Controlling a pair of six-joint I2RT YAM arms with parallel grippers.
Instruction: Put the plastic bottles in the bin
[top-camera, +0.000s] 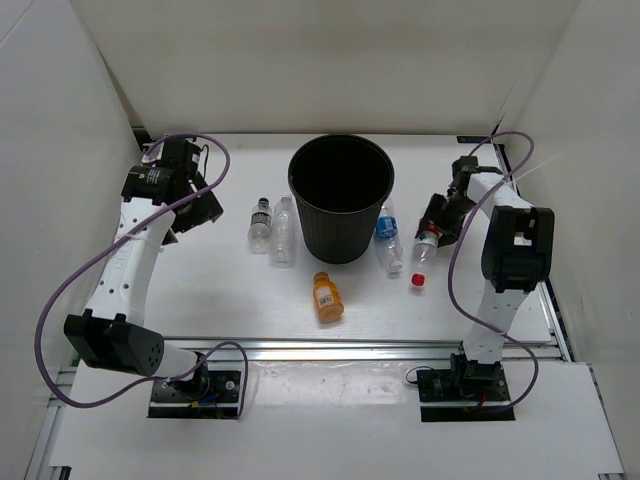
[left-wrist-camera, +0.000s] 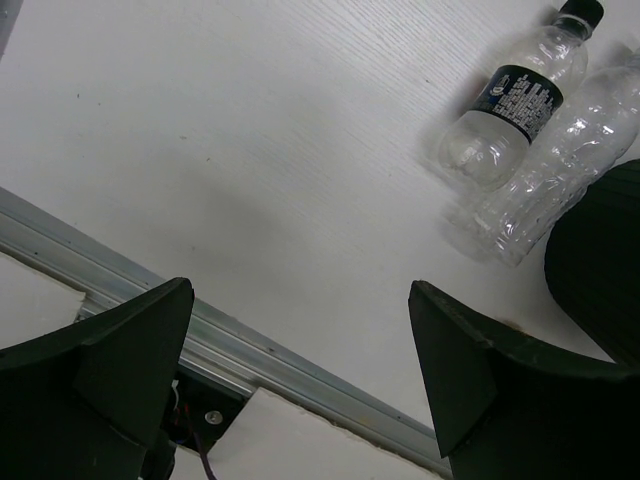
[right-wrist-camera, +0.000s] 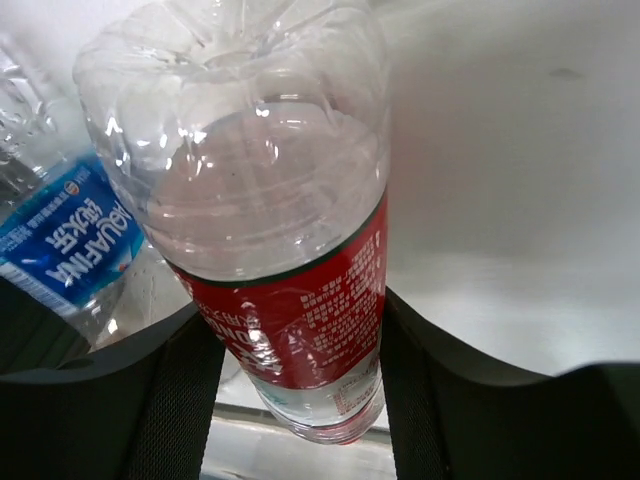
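Bottle of clear plastic with red label (right-wrist-camera: 290, 300), pinched at the label between the closed dark fingers of the right gripper (right-wrist-camera: 300, 345). Shows a dimpled clear base. Lies just right of the black round plastic bin (top-camera: 340, 235), beside a blue-labelled clear bottle (top-camera: 388, 235). Left of the bin, a black-capped clear bottle (top-camera: 261, 222) and a plain clear bottle (top-camera: 284, 232); in front, a short orange bottle (top-camera: 328, 297). Left gripper (left-wrist-camera: 300, 370) spread wide, empty. White table (top-camera: 200, 300), white walls (top-camera: 300, 60).

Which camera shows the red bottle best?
The right wrist view: the red-labelled bottle fills it, label close up, pinched in the right gripper. The top view shows it tiny beside that arm. The left wrist view misses it entirely.
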